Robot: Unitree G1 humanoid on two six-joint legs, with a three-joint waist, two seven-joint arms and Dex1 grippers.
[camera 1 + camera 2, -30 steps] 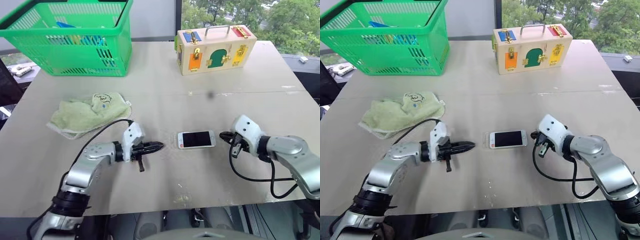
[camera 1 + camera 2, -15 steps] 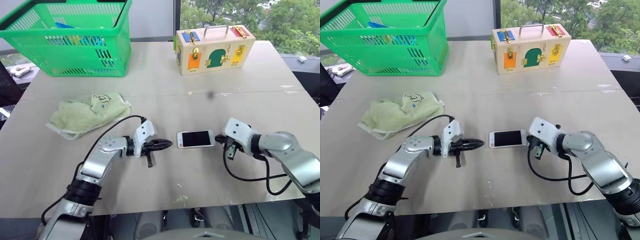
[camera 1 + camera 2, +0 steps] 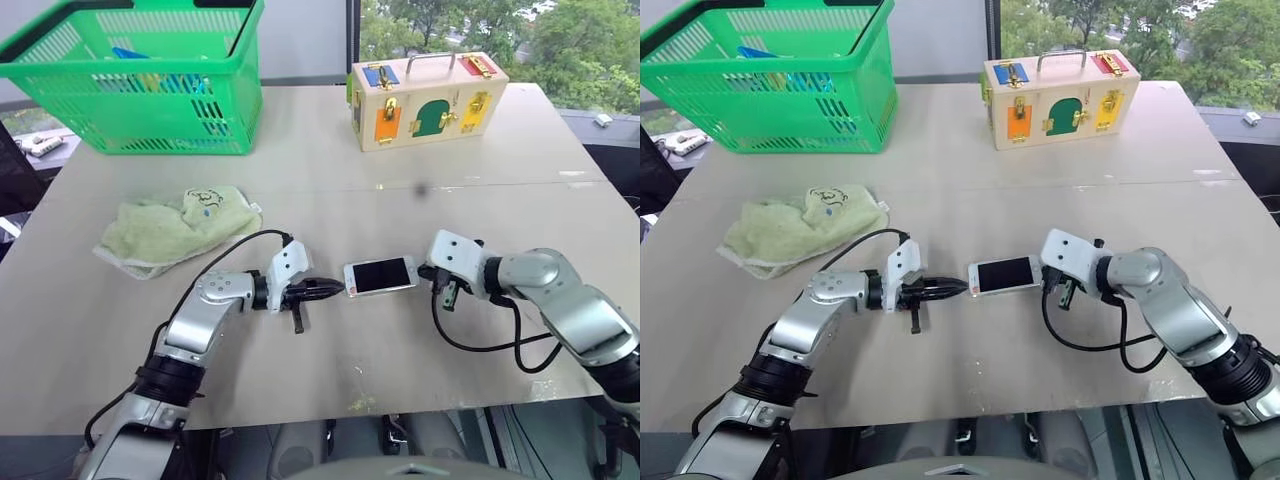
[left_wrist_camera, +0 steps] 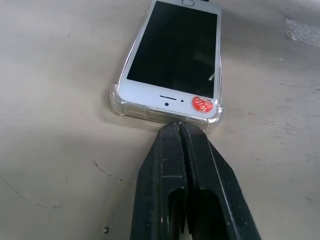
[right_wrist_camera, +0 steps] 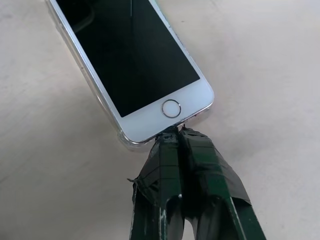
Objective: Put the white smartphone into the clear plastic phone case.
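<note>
- A white smartphone [image 3: 380, 275] lies face up near the middle of the tan table [image 3: 400, 380], black screen dark, white bezels, a round home button at the end facing the right gripper.
- A small red sticker [image 4: 202, 104] sits on the bezel at the opposite end.
- The clear plastic phone case [image 4: 122, 106] wraps the phone's edges, its glossy rim showing at the corners.
- The left gripper [image 4: 180, 131], fingers pressed together, touches the sticker end.
- The right gripper [image 5: 176, 134], also closed and holding nothing, meets the home-button end.
</note>
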